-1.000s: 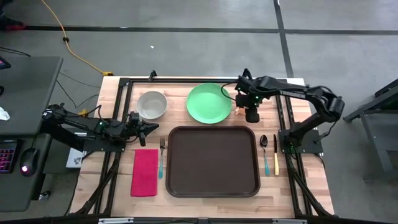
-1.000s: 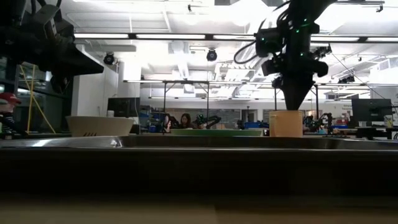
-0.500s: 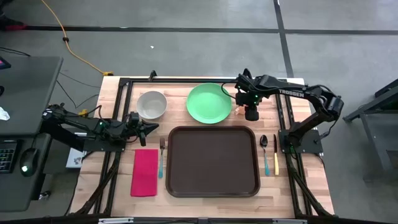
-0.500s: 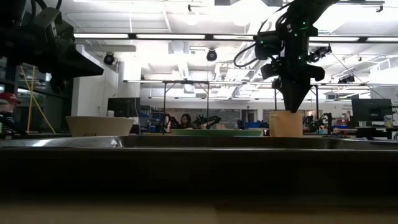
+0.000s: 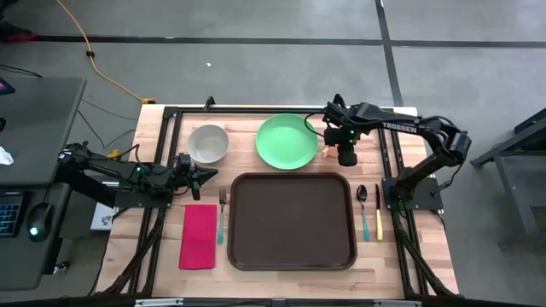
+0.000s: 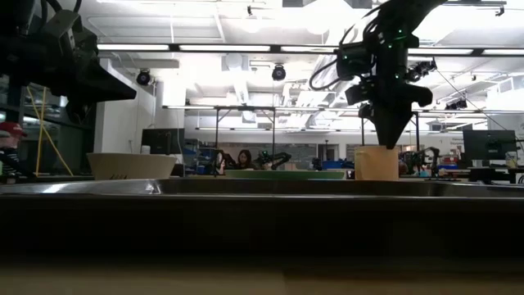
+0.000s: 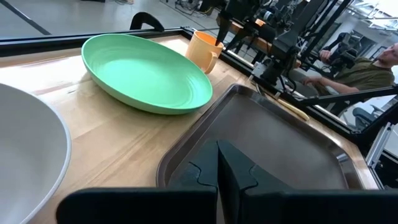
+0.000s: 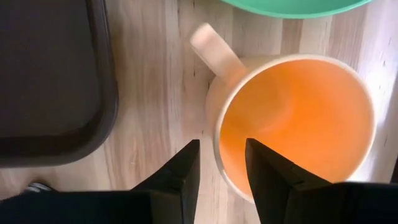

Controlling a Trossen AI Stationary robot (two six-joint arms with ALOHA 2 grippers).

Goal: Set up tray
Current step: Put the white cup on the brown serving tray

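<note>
The dark brown tray lies flat at the table's middle near side, with nothing on it. Behind it the green plate and, to its right, the orange mug stand on the wood. My right gripper points down over the mug, open. One finger is over the mug's hollow and the other outside the wall, next to the handle. In the low view its tips are level with the mug's rim. My left gripper is shut and hangs at the table's left, near the tray's far left corner.
A white bowl stands left of the plate. A red napkin and a fork lie left of the tray, a spoon and a knife to its right. Black frame rails run along the table's sides.
</note>
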